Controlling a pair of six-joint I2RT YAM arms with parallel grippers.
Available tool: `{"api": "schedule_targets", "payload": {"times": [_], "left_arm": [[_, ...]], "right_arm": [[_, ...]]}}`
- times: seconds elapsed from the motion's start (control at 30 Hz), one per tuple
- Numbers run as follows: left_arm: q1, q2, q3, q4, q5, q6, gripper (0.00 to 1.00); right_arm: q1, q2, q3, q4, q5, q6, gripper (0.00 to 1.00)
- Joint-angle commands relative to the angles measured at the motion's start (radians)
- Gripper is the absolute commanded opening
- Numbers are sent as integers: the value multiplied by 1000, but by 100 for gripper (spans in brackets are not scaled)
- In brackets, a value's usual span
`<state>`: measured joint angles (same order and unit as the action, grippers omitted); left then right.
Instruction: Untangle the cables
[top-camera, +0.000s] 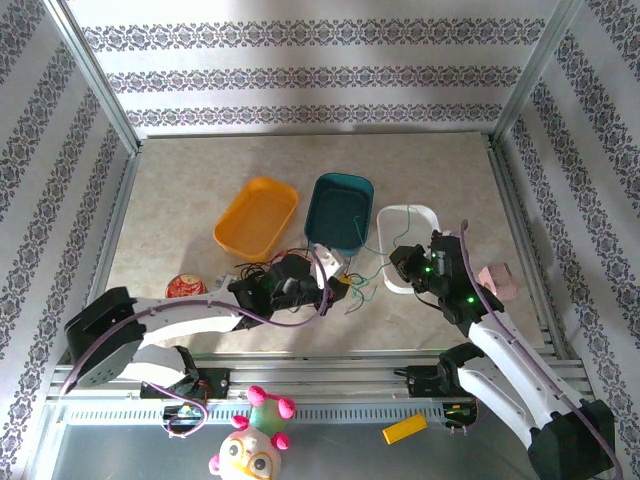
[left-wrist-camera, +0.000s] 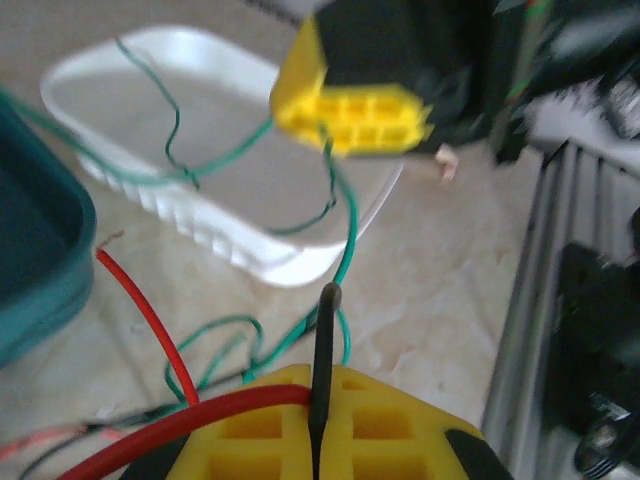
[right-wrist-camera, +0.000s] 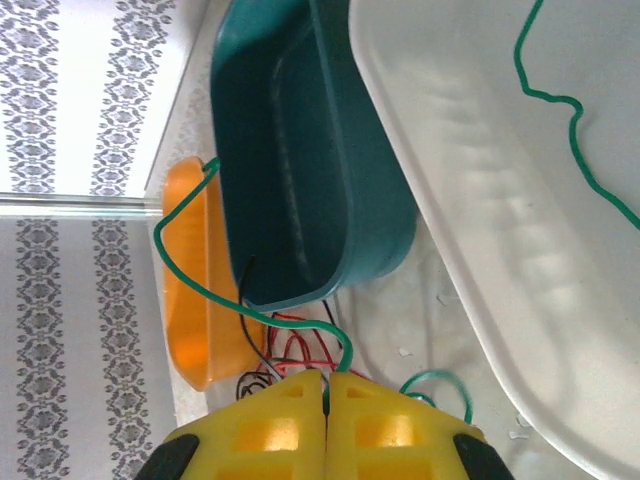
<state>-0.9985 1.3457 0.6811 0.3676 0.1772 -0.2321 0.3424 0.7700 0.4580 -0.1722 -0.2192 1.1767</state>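
Two grippers each pinch one strand of the cables (top-camera: 258, 268), facing each other across the knot.
Top view: the tangle spreads around the left gripper (top-camera: 338, 285), with the right gripper (top-camera: 403, 262) near it at the white tray (top-camera: 430, 210); the strands are too fine to sort out. Left wrist: the jaws are pressed together on a black cable (left-wrist-camera: 325, 340) that stands up from the seam, and it is unclear whether the red cable (left-wrist-camera: 230, 402) is caught too. Right wrist: the jaws are closed on a green cable (right-wrist-camera: 342, 352) that arcs away toward the orange tray (right-wrist-camera: 185, 330); the knot beyond is half hidden.
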Motion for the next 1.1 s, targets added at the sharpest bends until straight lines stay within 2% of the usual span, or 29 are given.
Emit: {"api": "schedule_targets", "payload": {"times": [0.0, 0.13, 0.4, 0.5, 0.7, 0.77, 0.83, 0.87, 0.97, 1.07], "left_arm": [[23, -47, -31, 80, 36, -57, 0], [70, -81, -74, 151, 47, -111, 0], [202, -200, -243, 258, -199, -275, 0], [232, -250, -281, 204, -257, -296, 0], [237, -321, -325, 24, -397, -298, 0], [237, -310, -316, -42, -391, -280, 0], [233, -273, -304, -79, -322, -254, 0], [230, -254, -298, -84, -284, -243, 3], [200, -206, -281, -71, -179, -186, 24], [170, -165, -248, -67, -81, -113, 50]], "right_arm": [[18, 15, -24, 24, 37, 3, 0], [27, 19, -35, 17, 63, -2, 0], [27, -15, -49, -17, 89, -17, 0], [22, -32, -57, -24, 95, -12, 0], [-4, -67, -71, -29, 89, -8, 0], [-12, -75, -73, -30, 83, -9, 0], [-16, -77, -71, -28, 77, -20, 0], [-15, -76, -68, -26, 74, -26, 0], [-15, -62, -57, -15, 51, -48, 0], [-11, -43, -37, -5, 17, -78, 0]]}}
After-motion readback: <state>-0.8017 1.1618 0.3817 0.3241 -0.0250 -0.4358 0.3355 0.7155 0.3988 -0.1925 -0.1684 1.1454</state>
